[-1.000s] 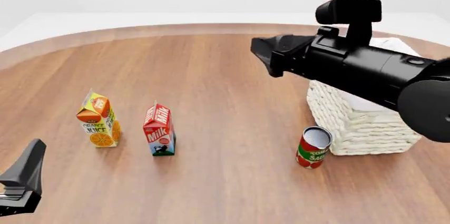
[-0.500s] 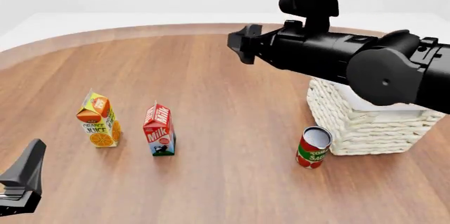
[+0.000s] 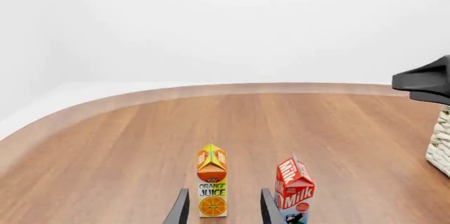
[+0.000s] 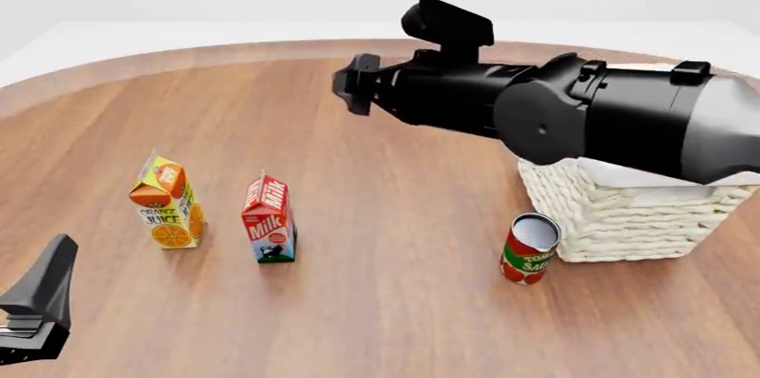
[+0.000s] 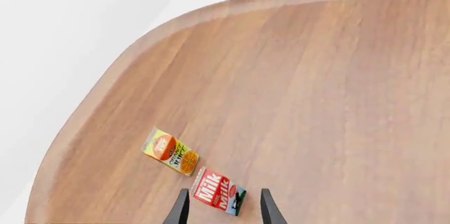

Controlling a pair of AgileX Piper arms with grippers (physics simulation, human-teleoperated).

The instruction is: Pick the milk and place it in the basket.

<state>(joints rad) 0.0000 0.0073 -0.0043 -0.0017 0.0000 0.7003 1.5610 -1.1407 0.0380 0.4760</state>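
From the front, the milk point(image 4: 270, 220) is standing up straight on the wooden table point(image 4: 392, 173), toward the left side. The orange juice carton point(image 4: 166, 203) is standing just beside it on its left, not touching. The basket point(image 4: 618, 213) is sitting far over on the right, well apart from the milk. A red and green can point(image 4: 529, 248) is standing right beside the basket's near left corner. The right arm point(image 4: 570, 116) is reaching across above the table, and its right gripper point(image 4: 352, 95) is hanging high up, to the right of the milk. From here I cannot tell how its jaws are standing. Only a dark bit of the left gripper point(image 4: 36, 307) is peeking in at the bottom left corner.

In the left wrist view, the two fingers point(image 3: 178, 211) are standing apart with nothing between them. The orange juice carton point(image 3: 212, 181) is showing in the gap, farther off. The milk point(image 3: 294, 190) is standing next to it. A bit of the basket point(image 3: 441, 140) is peeking in at the edge.

In the right wrist view, the fingers point(image 5: 180, 211) are spread wide and holding nothing. The milk point(image 5: 219, 191) is showing far down between them, with the orange juice carton point(image 5: 170, 151) beside it.
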